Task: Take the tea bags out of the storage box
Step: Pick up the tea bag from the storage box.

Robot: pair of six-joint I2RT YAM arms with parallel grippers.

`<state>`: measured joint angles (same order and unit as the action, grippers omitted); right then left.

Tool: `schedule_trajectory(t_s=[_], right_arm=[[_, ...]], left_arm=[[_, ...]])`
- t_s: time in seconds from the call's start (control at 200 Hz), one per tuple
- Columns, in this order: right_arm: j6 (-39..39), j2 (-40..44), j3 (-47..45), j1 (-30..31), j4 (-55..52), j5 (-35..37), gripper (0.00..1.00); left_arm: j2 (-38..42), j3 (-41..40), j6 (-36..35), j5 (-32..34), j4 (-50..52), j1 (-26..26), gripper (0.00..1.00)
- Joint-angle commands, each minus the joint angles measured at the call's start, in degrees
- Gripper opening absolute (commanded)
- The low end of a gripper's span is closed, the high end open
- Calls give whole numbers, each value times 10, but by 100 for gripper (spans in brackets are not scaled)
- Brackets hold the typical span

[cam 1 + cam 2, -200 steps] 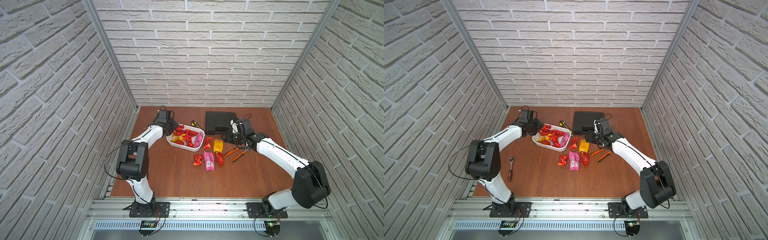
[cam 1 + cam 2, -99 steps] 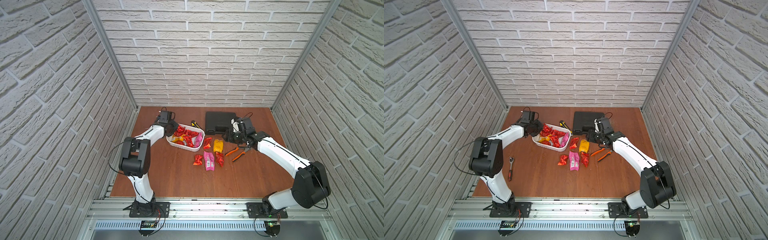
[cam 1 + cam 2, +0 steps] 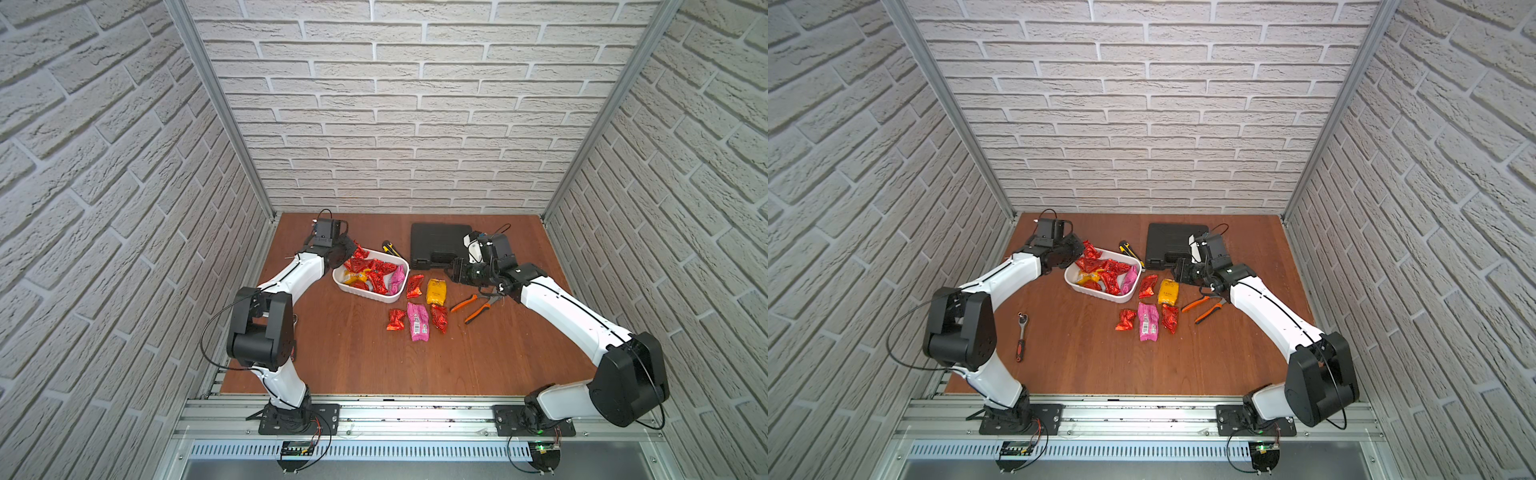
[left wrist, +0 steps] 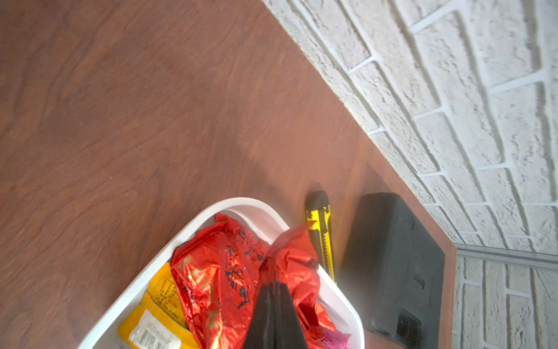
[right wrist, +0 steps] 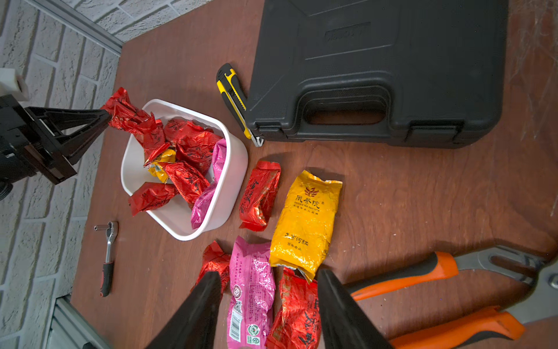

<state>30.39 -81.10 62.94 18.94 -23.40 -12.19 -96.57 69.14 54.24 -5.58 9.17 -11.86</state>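
Left end effector (image 5: 105, 116) grips a red tea bag (image 5: 128, 116) over the storage box (image 5: 181, 232), far-left corner; right end effector (image 5: 268, 273) hangs apart.

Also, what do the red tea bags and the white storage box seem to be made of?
Red tea bags: probably metallised foil, shiny; they crinkle and glint. Storage box: apparently smooth, slightly glossy white plastic, with rounded moulded corners.

Bare table (image 3: 353, 353) lies open before the storage box (image 3: 368, 291); utility knife (image 3: 390, 248) and black case (image 3: 436, 245) crowd behind it
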Motion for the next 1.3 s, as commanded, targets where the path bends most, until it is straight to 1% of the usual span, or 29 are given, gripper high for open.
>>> schedule_trajectory(t_s=[0.0, 0.1, 0.17, 0.255, 0.38, 0.495, 0.55, 0.7, 0.845, 1.05, 1.219, 1.269, 1.294], right_arm=[[-30, 13, 25, -3, 10, -60, 54], [-49, 2, 40, -1, 16, -134, 52], [-65, -6, 54, 3, 7, -163, 51], [-76, -15, 65, 7, -8, -175, 55], [-85, -40, 83, 13, -24, -211, 58], [-85, -49, 80, 31, -7, -224, 63], [-81, -53, 75, 35, 3, -228, 63], [-53, -52, 39, 40, 51, -249, 63], [-44, -56, 25, 47, 68, -248, 61], [-38, -72, 28, 58, 81, -230, 53], [-38, -90, 42, 67, 86, -215, 50], [-38, -96, 48, 70, 88, -214, 46], [-37, -99, 51, 71, 90, -215, 43]], left_arm=[[41, -22, -85, -51, -43, -12, 0], [67, -36, -145, -102, -49, -30, 0], [90, -59, -177, -138, -72, -47, 0], [110, -88, -186, -186, -103, -64, 0], [119, -102, -205, -247, -107, -94, 0], [118, -115, -202, -296, -125, -117, 0], [116, -120, -196, -311, -133, -126, 0], [118, -127, -191, -325, -143, -141, 0], [118, -135, -181, -336, -162, -151, 0], [112, -140, -175, -344, -169, -157, 0], [109, -140, -173, -352, -173, -162, 0], [108, -139, -172, -353, -173, -163, 0], [108, -139, -173, -353, -172, -163, 0]])
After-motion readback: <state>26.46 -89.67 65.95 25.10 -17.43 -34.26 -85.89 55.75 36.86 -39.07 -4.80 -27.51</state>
